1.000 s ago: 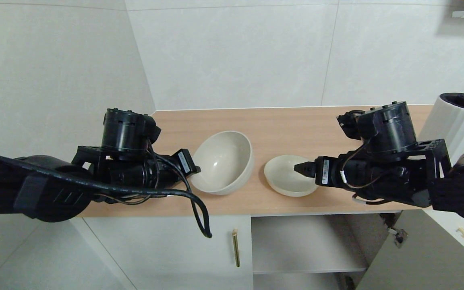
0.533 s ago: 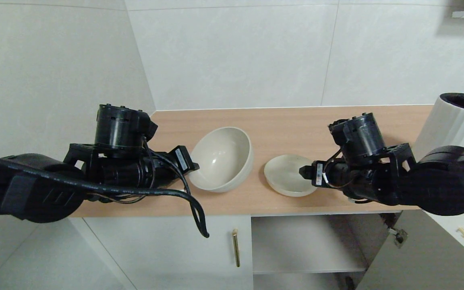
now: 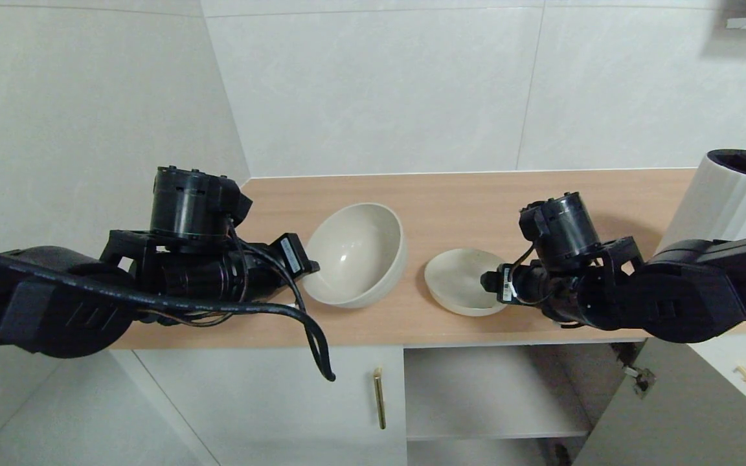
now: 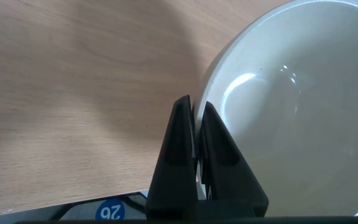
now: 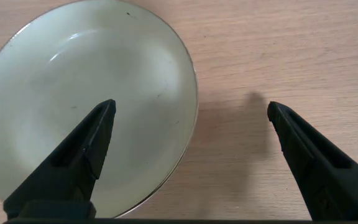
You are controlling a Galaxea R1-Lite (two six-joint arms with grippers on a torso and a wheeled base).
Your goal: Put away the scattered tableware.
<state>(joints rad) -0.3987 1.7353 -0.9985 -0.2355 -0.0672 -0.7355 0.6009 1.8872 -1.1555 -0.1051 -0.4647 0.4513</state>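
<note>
1. Pinches the rim of a large cream bowl (image 3: pixel 357 255) with the left gripper (image 3: pixel 305 272), fingers (image 4: pixel 180 140) closed tight on either side of the rim wall.
2. Holds that bowl tilted at the middle of a wooden counter (image 3: pixel 476 194), with the hollow turned up and toward the left arm. Cannot tell whether the underside touches the wood.
3. Spreads the right gripper (image 3: pixel 491 283) wide, grasping nothing, low at the right-hand edge of a small shallow dish (image 3: pixel 460 281).
4. Places one right finger (image 5: pixel 73 162) over the dish's hollow and the other over bare wood just beside it, with the dish's rim between the two. Cannot tell whether either finger touches anything.
5. Shows the dish lying flat on the counter just to the right of the bowl, with a narrow strip of wood between them.
6. Shows a tall white ribbed container (image 3: pixel 729 194) at the counter's far right, behind the right arm.
7. Shows a cabinet (image 3: pixel 269 401) under the counter:
   - a closed door with a brass handle (image 3: pixel 379 398) on the left
   - an open compartment with a shelf (image 3: pixel 496 424) below the dish
   - a door (image 3: pixel 638 414) swung open on the right
8. Shows a pale tiled wall (image 3: pixel 373 84) behind the counter.
</note>
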